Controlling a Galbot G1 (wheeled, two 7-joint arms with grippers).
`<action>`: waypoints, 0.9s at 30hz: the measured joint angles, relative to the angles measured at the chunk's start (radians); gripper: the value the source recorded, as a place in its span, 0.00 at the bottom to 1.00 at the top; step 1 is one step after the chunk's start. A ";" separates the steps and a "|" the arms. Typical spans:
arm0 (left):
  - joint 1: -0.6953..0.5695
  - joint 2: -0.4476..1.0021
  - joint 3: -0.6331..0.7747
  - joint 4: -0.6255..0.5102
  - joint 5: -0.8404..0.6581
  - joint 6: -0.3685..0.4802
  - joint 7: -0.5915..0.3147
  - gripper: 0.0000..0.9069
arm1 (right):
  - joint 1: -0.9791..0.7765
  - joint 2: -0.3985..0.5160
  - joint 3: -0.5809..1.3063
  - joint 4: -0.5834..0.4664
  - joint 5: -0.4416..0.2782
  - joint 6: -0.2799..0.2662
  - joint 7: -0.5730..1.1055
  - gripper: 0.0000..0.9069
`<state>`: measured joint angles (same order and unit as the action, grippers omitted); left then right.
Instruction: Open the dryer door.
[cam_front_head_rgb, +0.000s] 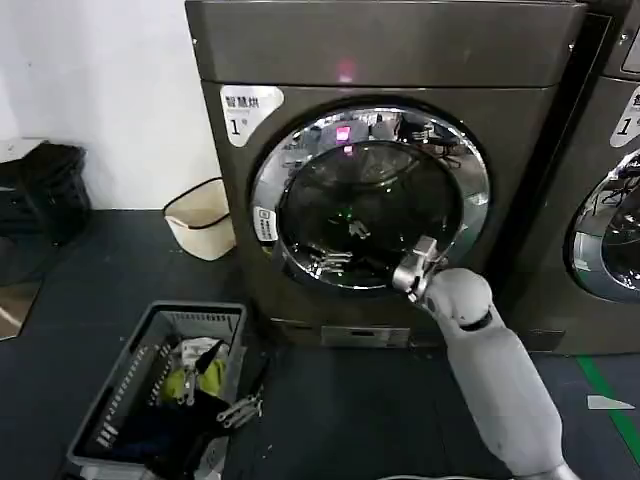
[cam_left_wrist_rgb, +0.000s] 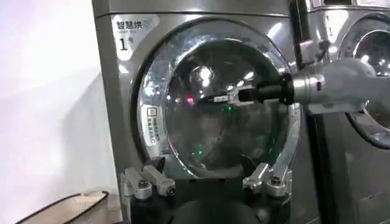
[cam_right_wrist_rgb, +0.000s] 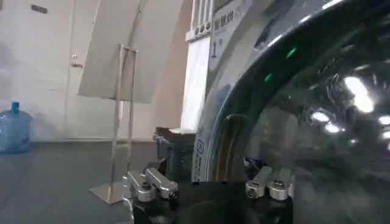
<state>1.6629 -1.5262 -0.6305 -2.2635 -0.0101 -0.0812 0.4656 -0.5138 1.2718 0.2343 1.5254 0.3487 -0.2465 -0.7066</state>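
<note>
Dryer door (cam_front_head_rgb: 370, 200): polished chrome rim, mirror-glossy; dark tinted glass centre, smooth, reflective. Dryer body (cam_front_head_rgb: 380, 45): brushed grey metal, satin sheen. Right arm (cam_front_head_rgb: 500, 380): matt grey plastic shell. Laundry basket (cam_front_head_rgb: 130, 390): grey perforated plastic, holding cloth.

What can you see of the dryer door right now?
The dryer door is a big round porthole with a wide shiny chrome rim and dark tinted glass, nearly as wide as the grey machine. It looks shut or barely ajar. The right hand is in front of its lower glass; contact is unclear.
</note>
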 joint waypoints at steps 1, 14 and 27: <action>0.000 0.000 0.000 0.002 0.000 0.000 0.000 1.00 | 0.007 0.004 -0.006 -0.010 -0.005 0.001 0.000 1.00; -0.005 -0.004 0.000 0.012 -0.008 0.000 -0.008 1.00 | 0.070 0.068 -0.078 -0.138 -0.018 0.033 0.005 1.00; 0.008 -0.004 -0.006 -0.001 -0.008 -0.001 -0.009 1.00 | 0.139 0.123 -0.113 -0.279 -0.025 0.074 0.009 1.00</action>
<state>1.6712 -1.5305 -0.6370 -2.2647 -0.0180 -0.0820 0.4569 -0.3746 1.3947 0.1216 1.2461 0.3236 -0.1721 -0.6978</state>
